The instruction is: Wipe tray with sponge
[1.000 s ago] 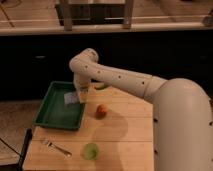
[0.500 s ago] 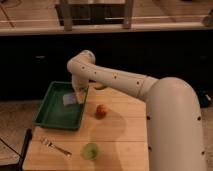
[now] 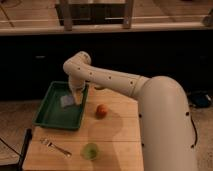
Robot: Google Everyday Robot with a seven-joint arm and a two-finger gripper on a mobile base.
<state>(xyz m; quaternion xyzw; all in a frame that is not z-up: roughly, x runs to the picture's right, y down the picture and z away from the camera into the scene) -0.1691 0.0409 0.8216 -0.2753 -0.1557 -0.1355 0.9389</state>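
Green rimmed tray point(image 3: 50, 119), gripper point(image 3: 76, 99) over sponge point(image 3: 67, 101)

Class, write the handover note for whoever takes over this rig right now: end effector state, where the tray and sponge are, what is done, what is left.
End effector: above the tray, at the sponge's right edge; it grips the sponge.
Tray: on the left part of the wooden table, long side running away from the camera.
Sponge: hanging from the gripper over the tray's far half.
Also on the table: an orange fruit right of the tray, a green cup and a fork near the front edge.
Done: arm has the sponge gripped over the tray.
Left: how much wiping remains cannot be told; wipe the tray floor.
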